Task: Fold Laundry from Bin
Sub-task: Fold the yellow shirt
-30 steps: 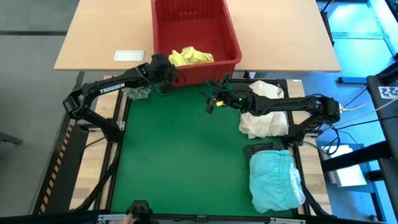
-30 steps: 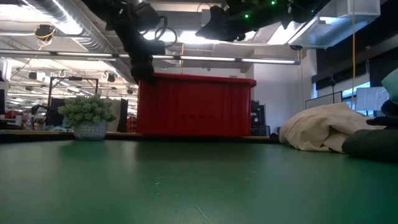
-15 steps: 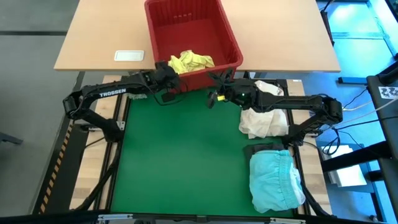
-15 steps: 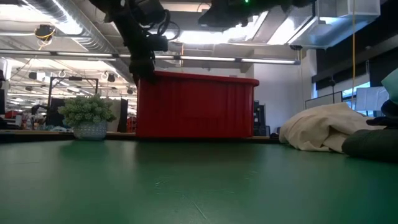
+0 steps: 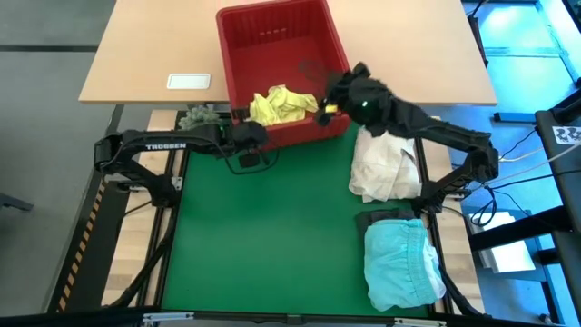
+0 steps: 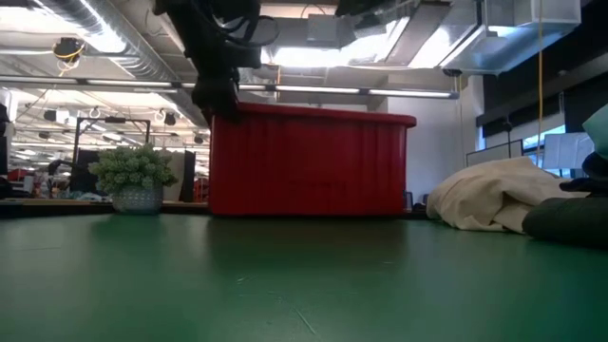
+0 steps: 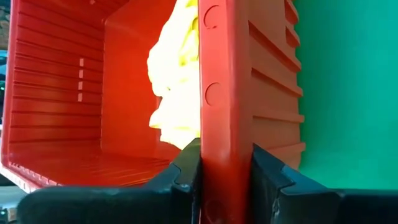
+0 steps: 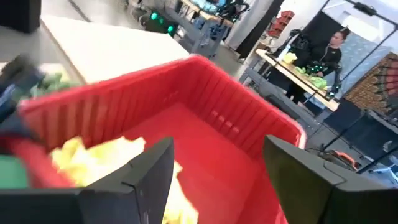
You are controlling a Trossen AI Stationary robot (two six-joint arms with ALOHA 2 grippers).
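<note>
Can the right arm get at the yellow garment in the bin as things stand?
Probably yes. The right gripper hangs open over the bin, whose top is uncovered, with the yellow garment lying loose just beside it. The left gripper is clamped on the near rim, out of the way.

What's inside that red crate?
A crumpled yellow garment lies in the red crate, against its near wall; the rest of the floor looks bare. Anything under the garment is hidden.
</note>
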